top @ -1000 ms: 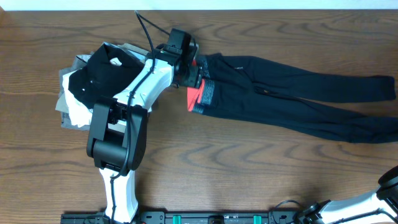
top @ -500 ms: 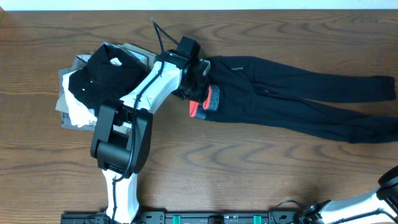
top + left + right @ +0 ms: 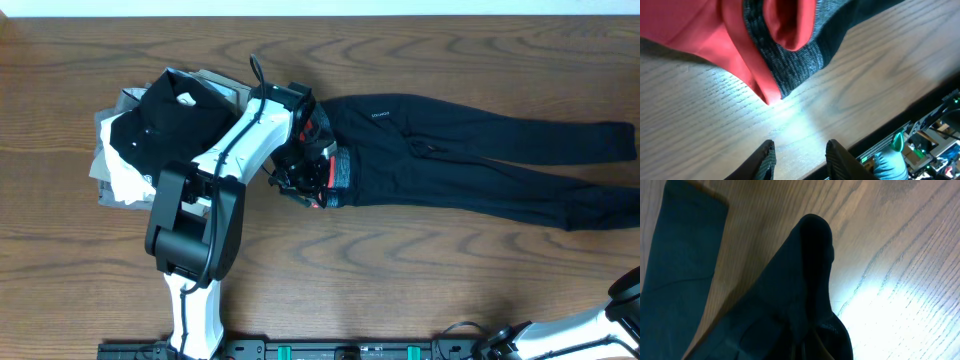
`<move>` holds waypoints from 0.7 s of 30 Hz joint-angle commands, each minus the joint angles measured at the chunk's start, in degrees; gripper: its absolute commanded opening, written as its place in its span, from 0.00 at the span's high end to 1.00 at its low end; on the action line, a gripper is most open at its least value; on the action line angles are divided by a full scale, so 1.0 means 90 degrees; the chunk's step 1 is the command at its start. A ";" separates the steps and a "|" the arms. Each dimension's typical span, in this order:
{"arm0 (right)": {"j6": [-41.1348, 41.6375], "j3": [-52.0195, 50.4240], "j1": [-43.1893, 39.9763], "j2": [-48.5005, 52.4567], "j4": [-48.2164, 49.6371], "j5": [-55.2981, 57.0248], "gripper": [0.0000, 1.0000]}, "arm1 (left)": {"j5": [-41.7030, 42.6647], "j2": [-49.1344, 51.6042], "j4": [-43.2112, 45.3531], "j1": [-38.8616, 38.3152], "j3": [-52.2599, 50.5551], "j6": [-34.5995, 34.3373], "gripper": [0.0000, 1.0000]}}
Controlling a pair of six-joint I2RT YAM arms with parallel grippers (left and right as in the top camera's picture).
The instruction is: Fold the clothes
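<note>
Long black stretchy leggings (image 3: 480, 150) lie stretched along the brown wooden table (image 3: 420, 280), legs to the right, rumpled grey and coral-red waistband (image 3: 790, 60) nearest me — laid so, I judge, for a fold from that end — my left gripper (image 3: 800, 156) hovers just short of it, fingers (image 3: 765, 157) partly apart, gripping nothing, bare wood between
</note>
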 commanded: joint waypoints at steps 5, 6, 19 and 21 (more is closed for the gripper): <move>-0.0051 0.0044 0.0053 -0.0036 0.0061 -0.0022 0.99 | -0.0588 -0.0301 0.0867 -0.0034 0.0022 0.0182 0.67; -0.0049 0.0044 0.0053 -0.0036 0.0068 -0.0022 0.99 | -0.0588 -0.0301 0.1083 -0.0070 0.0005 0.0206 0.67; 0.0000 0.0044 -0.0129 -0.0036 0.0765 0.0051 0.99 | -0.1715 -0.0270 0.2601 -0.0476 -0.0427 0.0204 0.66; 0.0000 0.0044 -0.0204 -0.0036 0.0789 0.0053 0.99 | -0.1753 -0.0243 0.2650 -0.0476 -0.0488 0.0202 0.66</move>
